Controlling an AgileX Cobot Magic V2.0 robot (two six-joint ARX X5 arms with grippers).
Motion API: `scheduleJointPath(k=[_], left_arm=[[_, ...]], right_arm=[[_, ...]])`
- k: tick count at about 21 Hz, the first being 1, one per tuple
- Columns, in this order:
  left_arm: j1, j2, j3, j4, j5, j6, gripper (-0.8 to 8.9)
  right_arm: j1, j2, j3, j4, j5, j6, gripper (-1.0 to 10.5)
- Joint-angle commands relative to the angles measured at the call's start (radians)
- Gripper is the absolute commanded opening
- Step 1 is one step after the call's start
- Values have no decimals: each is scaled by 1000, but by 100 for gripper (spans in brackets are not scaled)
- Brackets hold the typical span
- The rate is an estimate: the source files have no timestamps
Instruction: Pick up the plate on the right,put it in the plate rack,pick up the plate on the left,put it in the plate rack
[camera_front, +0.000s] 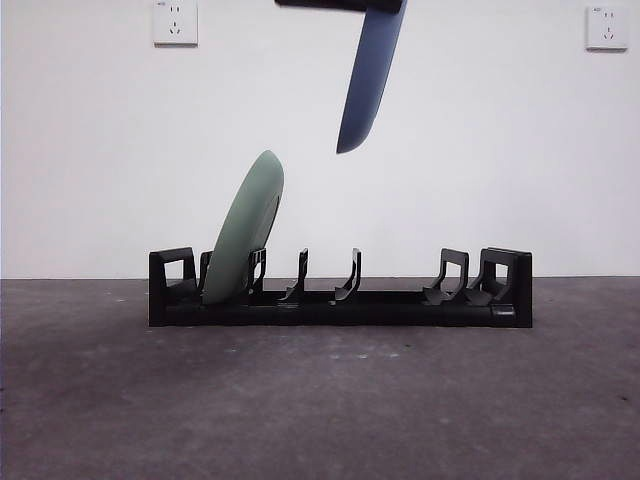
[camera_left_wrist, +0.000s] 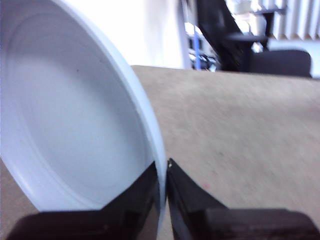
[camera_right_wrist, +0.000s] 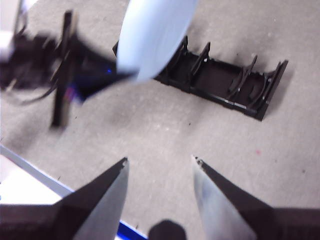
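Note:
A blue plate (camera_front: 370, 75) hangs on edge, tilted, high above the middle of the plate rack (camera_front: 340, 305). My left gripper (camera_front: 385, 6) holds it by the top rim from the top of the front view. In the left wrist view the jaws of the left gripper (camera_left_wrist: 164, 167) are shut on the rim of the plate (camera_left_wrist: 70, 125). A green plate (camera_front: 245, 230) stands leaning in the rack's left slots. My right gripper (camera_right_wrist: 160, 161) is open and holds nothing, well back from the rack (camera_right_wrist: 225, 82). It looks down on the held plate (camera_right_wrist: 152, 35).
Two wall sockets (camera_front: 175, 22) (camera_front: 607, 27) sit on the white wall behind. Several prong slots to the right of the green plate hold nothing. A dark chair (camera_left_wrist: 260, 50) stands beyond the table. A pale strip (camera_right_wrist: 30, 170) marks the table's edge near the right arm.

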Motion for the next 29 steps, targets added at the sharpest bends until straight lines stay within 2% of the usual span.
scheduleJointPath(k=[1,5,13,17,29], left_arm=[[30,52,0,83,5,-80,-7],[82,151,0,166,29,-132,-7],[166,294,2,250,68,-132,-7],[193,351,2,262,83,-131,-7],[199,425,2,255,74,-127,-4]], right_arm=[[1,-22,-55,-23,-18,21,220],[2,-63,-181,-23,-77,35,220],[2,-82,-373,-2,-90,35,220],[2,-82,-417,61,-142,39,220],[2,-82,-436,99,-153,37,219]])
